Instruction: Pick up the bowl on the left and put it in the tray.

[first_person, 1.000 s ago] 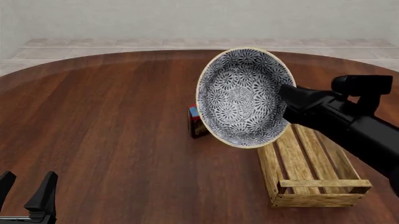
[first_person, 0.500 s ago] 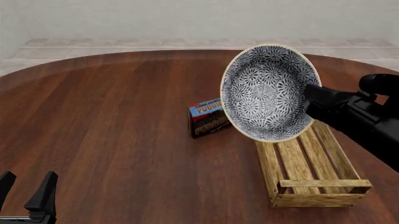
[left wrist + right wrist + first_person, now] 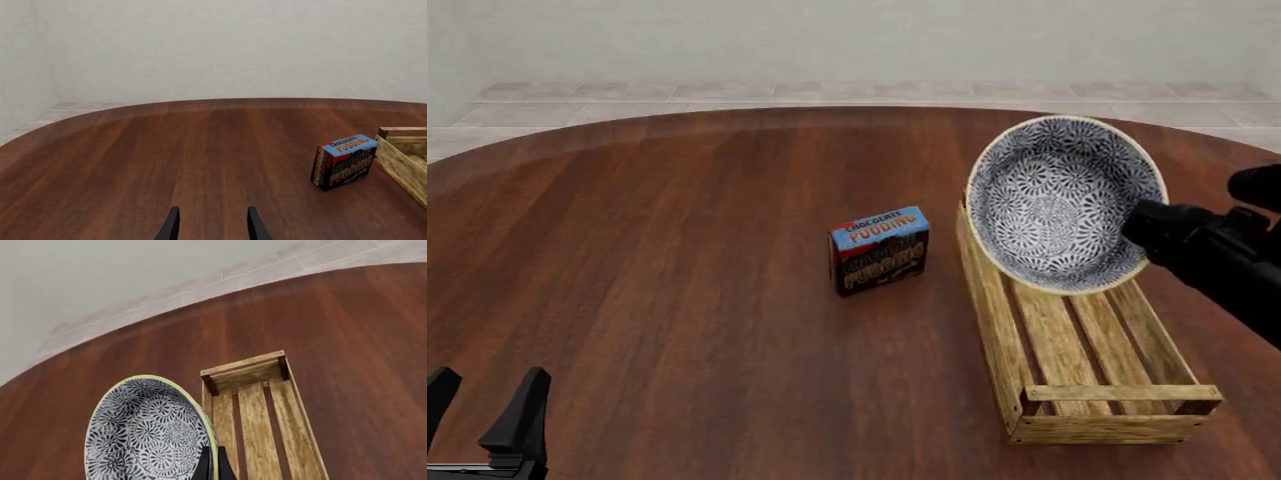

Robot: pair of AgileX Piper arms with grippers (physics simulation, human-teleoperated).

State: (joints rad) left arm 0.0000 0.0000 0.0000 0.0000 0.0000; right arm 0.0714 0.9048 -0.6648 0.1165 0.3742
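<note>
The right gripper [image 3: 1141, 228] pinches the rim of the bowl [image 3: 1064, 205], tilted on edge above the far end of the tray [image 3: 1030, 355], so level it and lower it between the slatted sides before releasing (left gripper [image 3: 210, 225] idles open).

Simulated room, bare and generic, no clear home or lab cues. Round dark wood-grain desk [image 3: 667, 260] fills most of the view. Behind it a plain off-white wall [image 3: 827, 40] and a strip of pale square floor tiles [image 3: 694, 92]. Flat lighting, clean textured surfaces, rendered look throughout.
</note>
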